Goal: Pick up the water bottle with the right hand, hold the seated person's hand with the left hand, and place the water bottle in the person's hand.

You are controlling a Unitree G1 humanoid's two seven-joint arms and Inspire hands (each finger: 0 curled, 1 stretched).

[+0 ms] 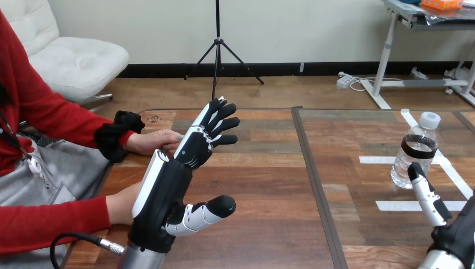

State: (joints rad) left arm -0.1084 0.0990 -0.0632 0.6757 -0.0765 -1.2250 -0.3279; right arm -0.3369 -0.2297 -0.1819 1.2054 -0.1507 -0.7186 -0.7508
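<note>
Bright, even indoor light, wooden table point(269, 185) glossy with a greyish sheen along its far edge, water bottle point(413, 159) catching small highlights, shadows soft and faint

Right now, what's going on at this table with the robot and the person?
The robot's left hand is raised, fingers straight, in front of the person's outstretched hand on the table; whether they touch is unclear. The water bottle stands upright on the table, not yet picked up, with the right hand close beside it.
</note>
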